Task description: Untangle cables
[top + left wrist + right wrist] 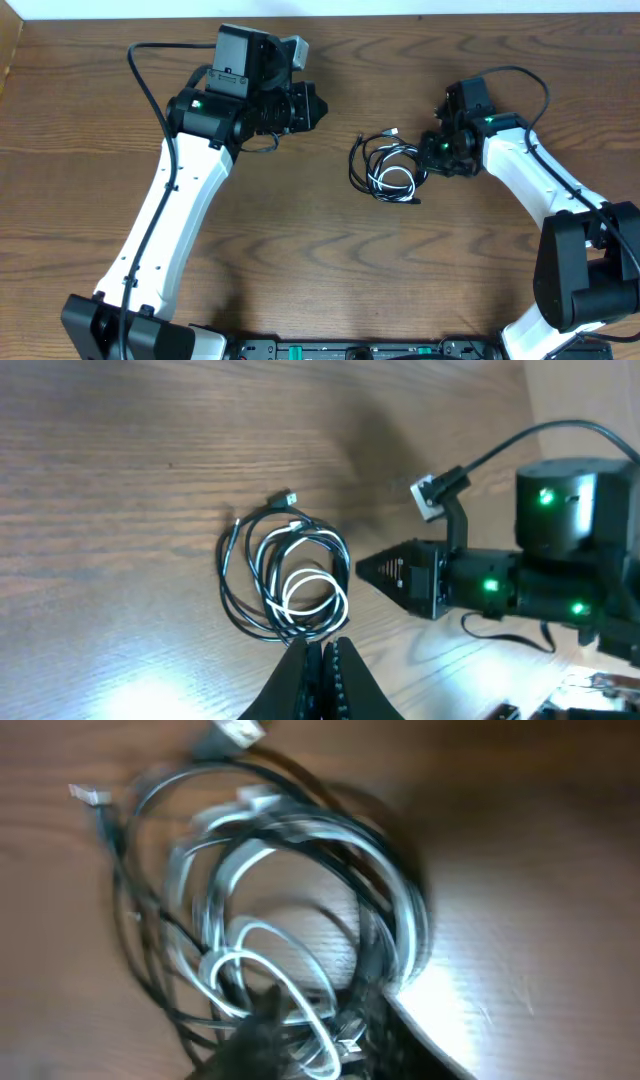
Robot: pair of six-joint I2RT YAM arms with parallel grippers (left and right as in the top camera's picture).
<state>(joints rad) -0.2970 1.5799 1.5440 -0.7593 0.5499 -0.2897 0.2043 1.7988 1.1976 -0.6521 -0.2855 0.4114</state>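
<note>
A tangle of black and white cables (pixel 385 170) lies coiled on the wooden table. It also shows in the left wrist view (pixel 285 575) and, blurred, in the right wrist view (pixel 290 910). My right gripper (pixel 430 158) is at the bundle's right edge. Its fingers (pixel 320 1025) are close together, with nothing pinched between them. It shows as a black wedge in the left wrist view (pixel 372 568). My left gripper (pixel 318 106) hangs above the table to the left of the cables, its jaws (pixel 325 652) shut and empty.
The table (pixel 300 250) is brown wood, with its far edge along the top. Loose connector ends (pixel 396 131) stick out at the top of the bundle. The right arm's own black cable (pixel 520 75) loops behind it.
</note>
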